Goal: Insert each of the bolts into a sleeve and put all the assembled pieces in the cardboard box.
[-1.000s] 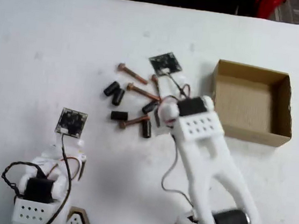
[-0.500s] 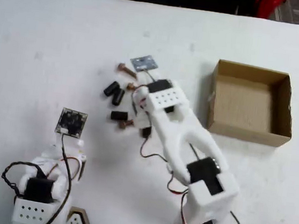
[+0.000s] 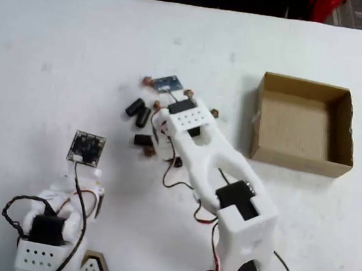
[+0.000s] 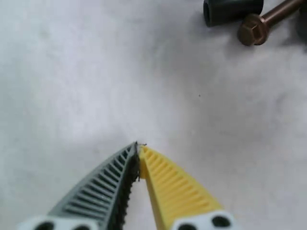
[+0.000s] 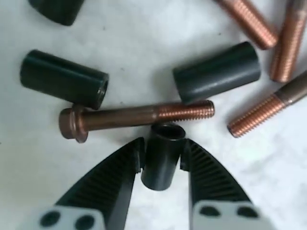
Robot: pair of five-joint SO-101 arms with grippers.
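While amid bolts [image 5: 136, 117] — right jaws snug around a black sleeve [image 5: 163, 155], left jaws together.

No text, label, number or sign can be read on the cardboard box [image 3: 296, 159], the bolts [image 5: 136, 117], the sleeves [image 5: 217, 72] or the table [image 3: 62, 30]
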